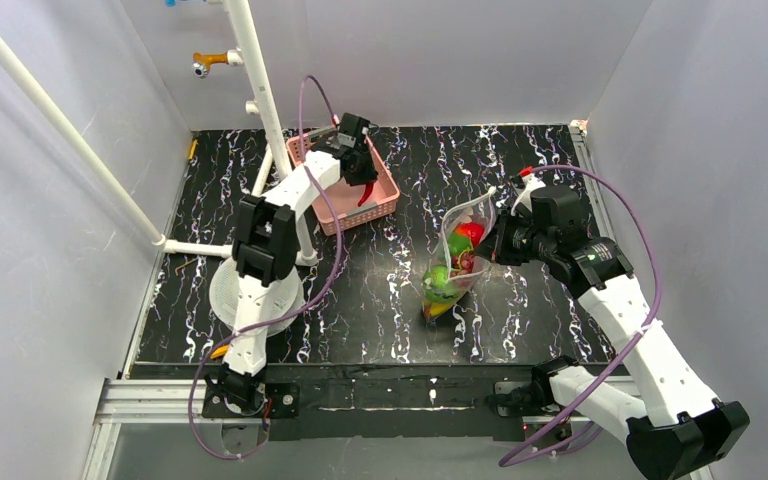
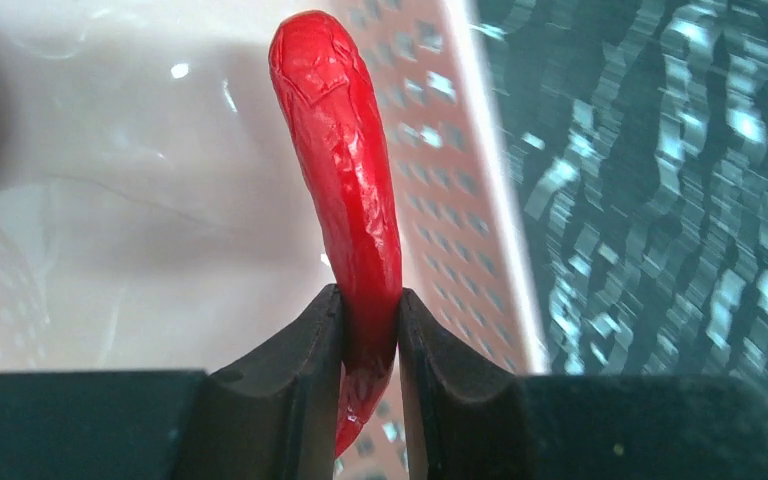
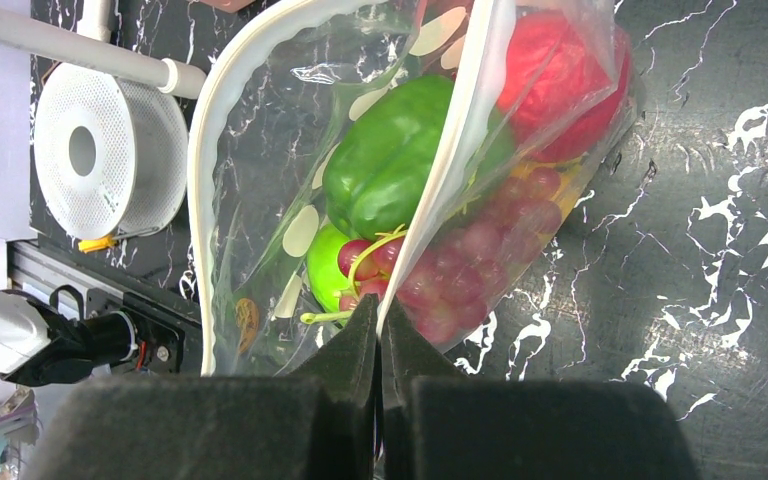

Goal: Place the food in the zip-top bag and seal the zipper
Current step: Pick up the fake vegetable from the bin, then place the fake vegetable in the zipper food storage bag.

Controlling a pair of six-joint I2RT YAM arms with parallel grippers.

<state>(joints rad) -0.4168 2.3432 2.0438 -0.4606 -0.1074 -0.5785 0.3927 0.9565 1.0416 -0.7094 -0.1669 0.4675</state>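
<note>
Both clamped: left end effector [image 2: 370, 305] on partly hidden red pepper [image 2: 345, 170]; right end effector [image 3: 378, 312] on zip-top bag [image 3: 250, 230].

Pink slotted plastic basket [image 1: 385, 205] sits back-left on the table [image 1: 360, 300]; clear crinkly zip-top bag [image 1: 475, 212] right, nearer, toy food [image 1: 443, 278] inside.

This is a robotics test cell in a lab. Plain white panel walls [image 1: 440, 60] box in a black, white-veined tabletop [image 1: 380, 300]. A silver aluminium rail [image 1: 150, 400] edges it (purple cables [image 1: 654, 290] loop off the arms). A white plastic pipe frame [image 1: 250, 60] carries a small orange-mounted camera [image 1: 203, 68].
</note>
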